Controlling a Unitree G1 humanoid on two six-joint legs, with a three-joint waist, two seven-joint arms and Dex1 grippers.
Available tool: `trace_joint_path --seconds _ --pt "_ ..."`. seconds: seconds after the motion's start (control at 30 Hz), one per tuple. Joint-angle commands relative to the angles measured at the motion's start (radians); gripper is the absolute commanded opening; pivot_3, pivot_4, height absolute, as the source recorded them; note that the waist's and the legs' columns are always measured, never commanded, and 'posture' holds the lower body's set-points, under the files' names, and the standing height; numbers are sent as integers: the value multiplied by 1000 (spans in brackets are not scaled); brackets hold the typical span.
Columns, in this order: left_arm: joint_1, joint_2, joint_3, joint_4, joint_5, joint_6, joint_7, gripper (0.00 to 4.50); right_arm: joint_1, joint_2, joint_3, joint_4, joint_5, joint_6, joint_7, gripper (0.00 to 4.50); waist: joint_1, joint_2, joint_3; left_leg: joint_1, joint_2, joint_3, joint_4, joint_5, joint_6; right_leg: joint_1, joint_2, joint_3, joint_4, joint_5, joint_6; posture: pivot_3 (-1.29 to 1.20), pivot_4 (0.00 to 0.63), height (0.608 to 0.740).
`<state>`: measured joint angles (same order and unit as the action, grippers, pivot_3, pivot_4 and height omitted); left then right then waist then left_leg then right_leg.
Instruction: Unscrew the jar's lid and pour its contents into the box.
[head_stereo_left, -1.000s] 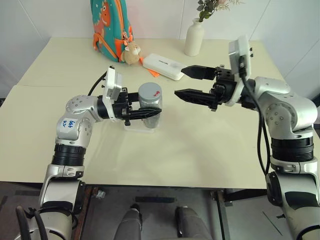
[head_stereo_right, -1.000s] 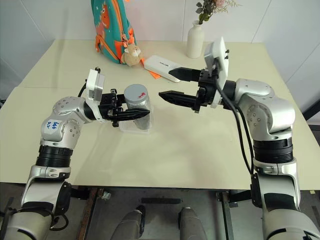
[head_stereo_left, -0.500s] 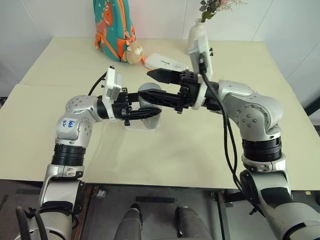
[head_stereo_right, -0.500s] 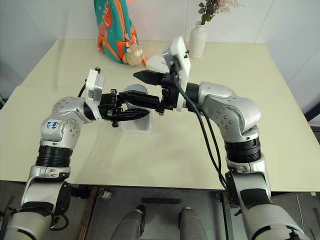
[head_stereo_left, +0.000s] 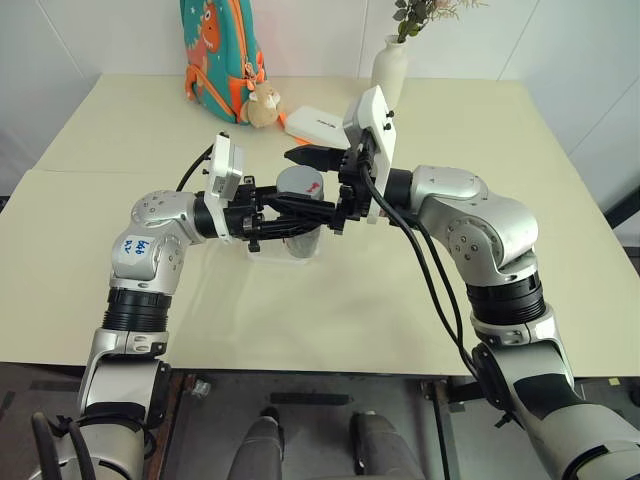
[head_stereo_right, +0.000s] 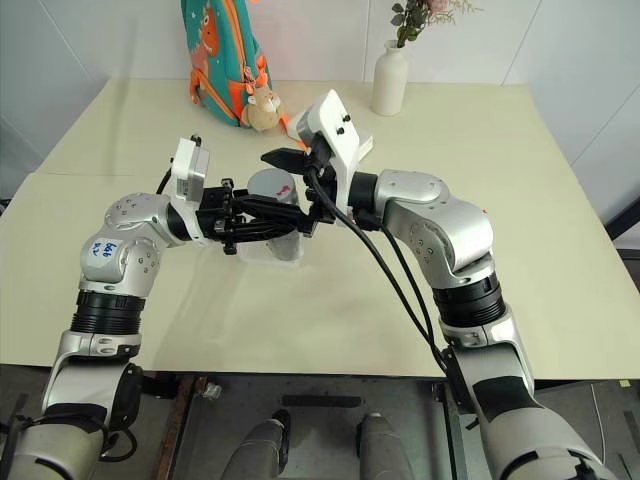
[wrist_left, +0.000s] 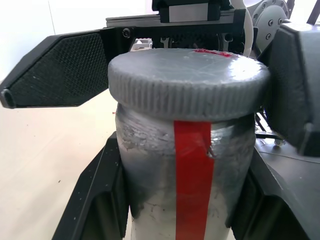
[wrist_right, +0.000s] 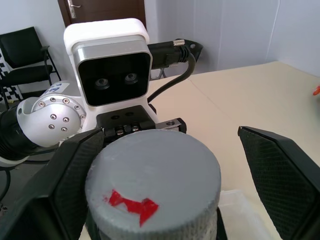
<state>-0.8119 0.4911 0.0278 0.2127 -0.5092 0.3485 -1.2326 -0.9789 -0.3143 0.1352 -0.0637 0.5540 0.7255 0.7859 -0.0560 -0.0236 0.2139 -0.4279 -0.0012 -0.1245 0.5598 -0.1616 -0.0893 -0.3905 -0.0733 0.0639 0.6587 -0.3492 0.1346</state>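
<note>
The jar, clear with a red stripe down its side, stands upright over the clear box near the table's middle. My left gripper is shut on the jar's body below the lid, one finger on each side. The grey ribbed lid carries a red mark on top. My right gripper comes in level from the right and is open, its fingers straddling the lid with a gap at least on one side. I cannot make out the contents through the clouded wall.
At the back of the table stand a teal and orange backpack with a plush toy, a white oblong case and a white vase with flowers. Bare tabletop lies to either side and in front.
My right arm has swung left from open space, so its open fingers now straddle the lid. The left gripper and the jar have stayed put.
</note>
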Motion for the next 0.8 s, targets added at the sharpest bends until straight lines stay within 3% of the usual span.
trace_joint_path --seconds 0.03,0.57,0.8 --pt "-10 4 19 -32 -19 -6 -2 2042 -32 -30 -65 24 -6 -35 7 4483 0 0 0 0 0 0 0 0 0 0 0 0 0 0 0 0 150 740" --pt "6 12 28 -39 -19 -10 0 2042 19 -236 -222 79 110 17 139 4483 4 0 0 -1 0 0 0 0 0 0 0 0 0 0 0 0 150 740" --pt "12 17 31 -38 -16 -8 0 2042 32 -217 -228 3 177 58 155 4483 -2 0 0 -1 1 1 0 0 0 -1 1 1 0 0 0 0 150 740"
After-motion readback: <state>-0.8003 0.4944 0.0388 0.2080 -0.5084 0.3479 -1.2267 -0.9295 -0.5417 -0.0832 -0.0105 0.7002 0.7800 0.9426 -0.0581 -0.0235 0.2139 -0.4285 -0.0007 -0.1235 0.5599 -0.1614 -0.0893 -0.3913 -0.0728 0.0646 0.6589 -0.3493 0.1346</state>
